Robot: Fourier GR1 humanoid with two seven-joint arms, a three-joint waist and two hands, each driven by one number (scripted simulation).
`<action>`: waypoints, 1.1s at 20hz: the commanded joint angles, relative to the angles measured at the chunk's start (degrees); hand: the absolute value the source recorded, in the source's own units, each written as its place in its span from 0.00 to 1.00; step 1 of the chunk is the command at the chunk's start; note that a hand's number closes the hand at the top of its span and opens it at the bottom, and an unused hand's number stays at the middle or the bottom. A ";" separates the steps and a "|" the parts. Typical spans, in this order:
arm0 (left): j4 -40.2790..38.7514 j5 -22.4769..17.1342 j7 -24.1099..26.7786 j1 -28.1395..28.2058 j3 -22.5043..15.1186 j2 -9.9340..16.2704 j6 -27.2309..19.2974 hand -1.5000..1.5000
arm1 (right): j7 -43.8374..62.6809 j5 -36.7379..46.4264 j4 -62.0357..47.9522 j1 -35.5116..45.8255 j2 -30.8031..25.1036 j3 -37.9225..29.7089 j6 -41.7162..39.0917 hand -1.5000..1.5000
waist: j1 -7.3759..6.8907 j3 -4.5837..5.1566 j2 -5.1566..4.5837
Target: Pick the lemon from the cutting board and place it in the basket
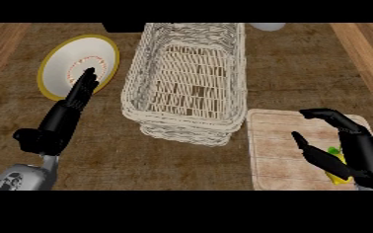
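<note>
Nearest, lower right: the black right hand (348, 145) sits over the pale wooden cutting board (280, 150), thumb and fingers spread apart in an open cup. The small yellow lemon (335, 170) lies on the board's near right part, mostly hidden in the gap between thumb and fingers. Only a sliver of yellow shows, so whether the hand touches it cannot be told. Fingers are not closed round it; the posture reads as set up to close on the fruit, with the grasp not yet made.

Lower left: the black left hand (73, 106) rests with fingers straight, tips over the middle of the white round plate with a yellow rim (58, 61). It holds nothing and looks parked clear of the work.

Farther, centre: the cream woven wicker basket (142, 74) stands just beside the board's far left corner, nothing inside it, a short carry from the lemon.
</note>
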State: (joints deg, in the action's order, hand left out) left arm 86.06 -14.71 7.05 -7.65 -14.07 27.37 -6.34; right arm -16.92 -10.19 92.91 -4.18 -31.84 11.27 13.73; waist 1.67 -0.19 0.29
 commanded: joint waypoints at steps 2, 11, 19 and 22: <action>1.97 0.56 -1.06 -1.20 0.29 1.38 2.05 0.50 | 3.23 13.41 1.33 -3.28 4.99 3.01 16.31 0.00 | -1.16 0.26 -0.12; 2.73 1.73 -3.74 -2.17 0.32 0.91 0.26 0.50 | 33.96 33.36 9.97 -6.30 -13.91 -4.05 20.83 0.00 | 0.67 0.85 0.41; 4.05 1.50 -5.29 -2.61 0.86 1.12 0.30 0.50 | 56.64 28.76 23.05 -11.80 -30.40 -2.81 -5.86 0.00 | 0.43 0.76 0.34; 2.50 1.83 -3.69 -1.72 1.08 1.05 1.03 0.50 | 66.02 21.34 32.90 -11.58 -33.09 -4.73 -12.48 0.00 | 0.35 0.64 0.23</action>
State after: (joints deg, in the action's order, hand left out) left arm 88.99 -13.23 2.90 -9.69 -13.44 28.28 -5.43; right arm 38.52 16.98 116.34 -14.51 -60.60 7.49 9.78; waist 1.99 0.58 0.50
